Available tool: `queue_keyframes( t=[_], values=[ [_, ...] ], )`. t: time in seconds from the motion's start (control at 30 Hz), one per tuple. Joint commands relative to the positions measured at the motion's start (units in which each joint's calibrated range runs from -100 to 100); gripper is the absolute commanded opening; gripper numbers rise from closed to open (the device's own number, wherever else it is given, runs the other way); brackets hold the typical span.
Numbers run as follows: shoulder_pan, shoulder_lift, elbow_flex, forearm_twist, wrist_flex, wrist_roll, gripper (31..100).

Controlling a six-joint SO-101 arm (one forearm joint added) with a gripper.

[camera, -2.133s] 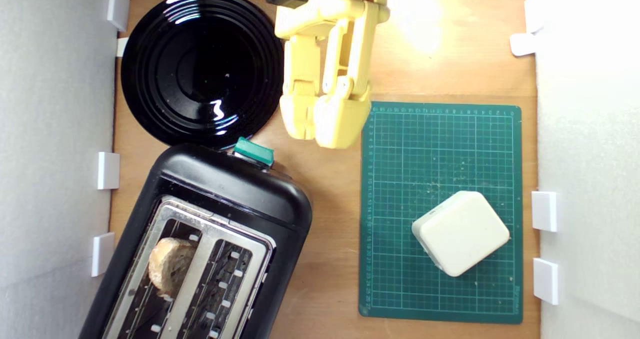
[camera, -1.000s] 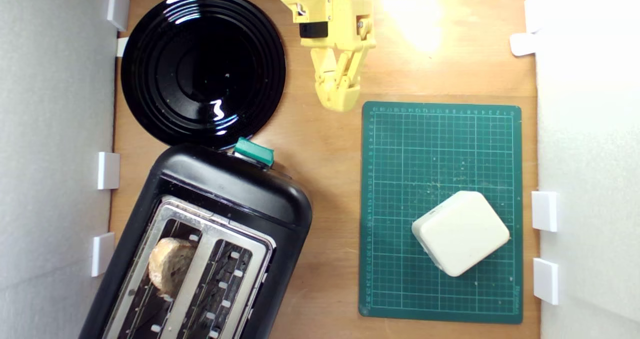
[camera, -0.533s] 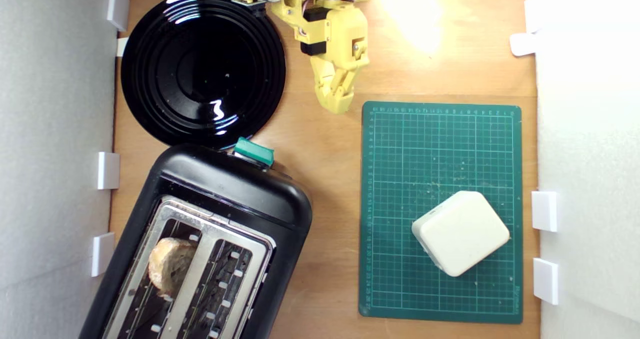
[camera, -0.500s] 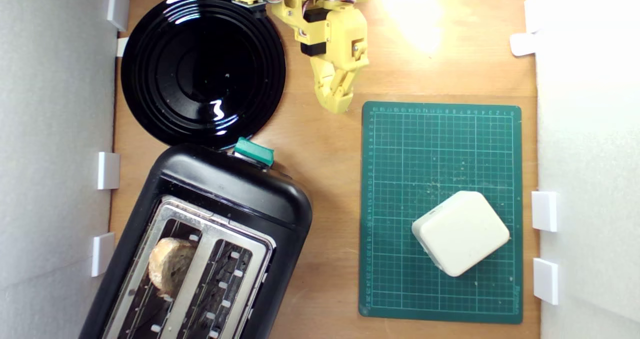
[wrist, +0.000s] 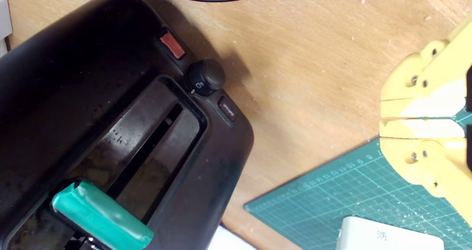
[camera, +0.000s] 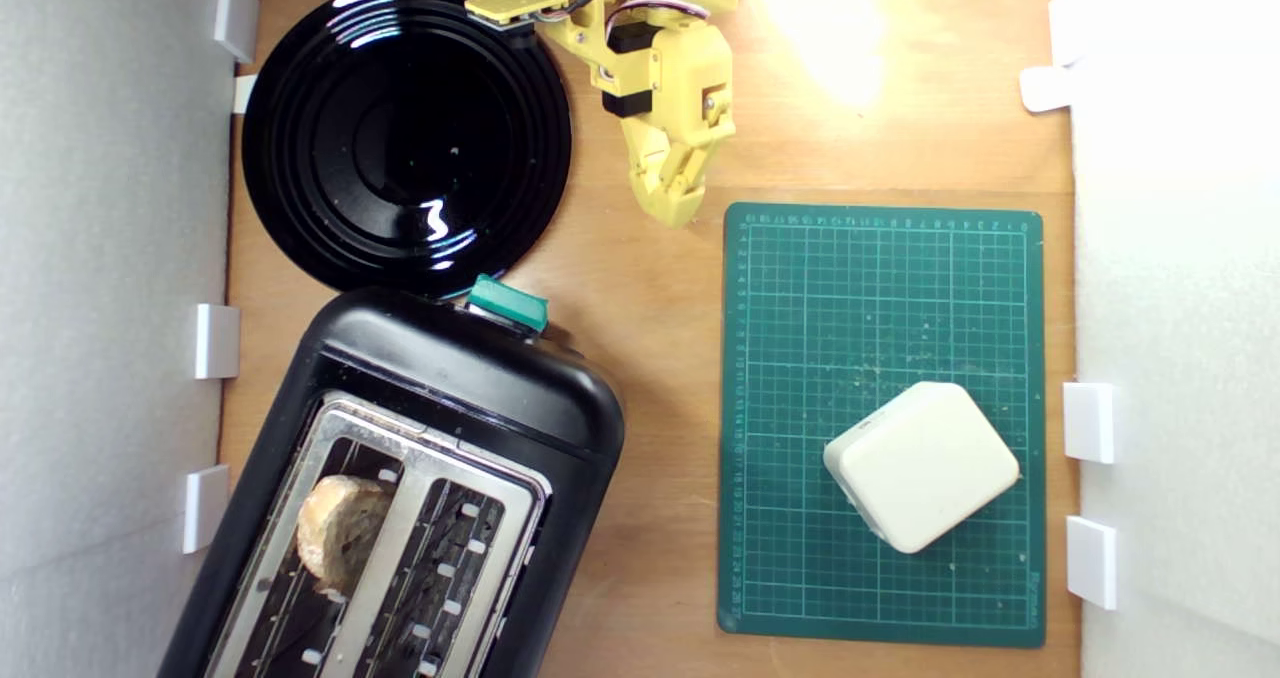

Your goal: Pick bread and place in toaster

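Observation:
The bread (camera: pixel 340 536) stands in the slot of the black toaster (camera: pixel 450 378) nearer the exterior view's left, its tan crust poking above the silver top plate. The toaster's teal lever (camera: pixel 508 305) is at its end nearest the arm. In the wrist view the toaster (wrist: pixel 110 106) shows its lever (wrist: pixel 99 217), dial and red button; the bread is hidden there. My yellow gripper (camera: pixel 675 210) hangs shut and empty over bare wood between the plate and the mat, well away from the toaster. The wrist view shows the gripper (wrist: pixel 385 118) with its jaws pressed together.
A glossy black plate (camera: pixel 405 138) lies at the back on the exterior view's left. A green cutting mat (camera: pixel 880 288) covers the right side, with a cream-white rounded block (camera: pixel 920 465) on it. White brackets (camera: pixel 1088 421) line both foam walls.
The arm has come down from high above the table and turned its wrist. Over the last second the gripper has hardly moved. The bread stays in the slot.

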Motion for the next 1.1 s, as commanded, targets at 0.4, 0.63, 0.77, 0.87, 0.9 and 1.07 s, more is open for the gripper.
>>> queue_keyframes(
  t=[0.4, 0.63, 0.77, 0.87, 0.9, 1.07],
  values=[
    [0.7, -0.1, 0.1, 0.6, -0.6, -0.2, 34.4],
    [0.7, -0.1, 0.1, 0.5, -0.6, -0.2, 34.4],
    [0.7, -0.1, 0.1, 0.5, -0.6, -0.2, 34.4],
    [0.7, -0.1, 0.1, 0.5, -0.6, -0.2, 34.4],
    [0.7, -0.1, 0.1, 0.5, -0.6, -0.2, 34.4],
    [0.7, -0.1, 0.1, 0.5, -0.6, -0.2, 34.4]
  ],
)
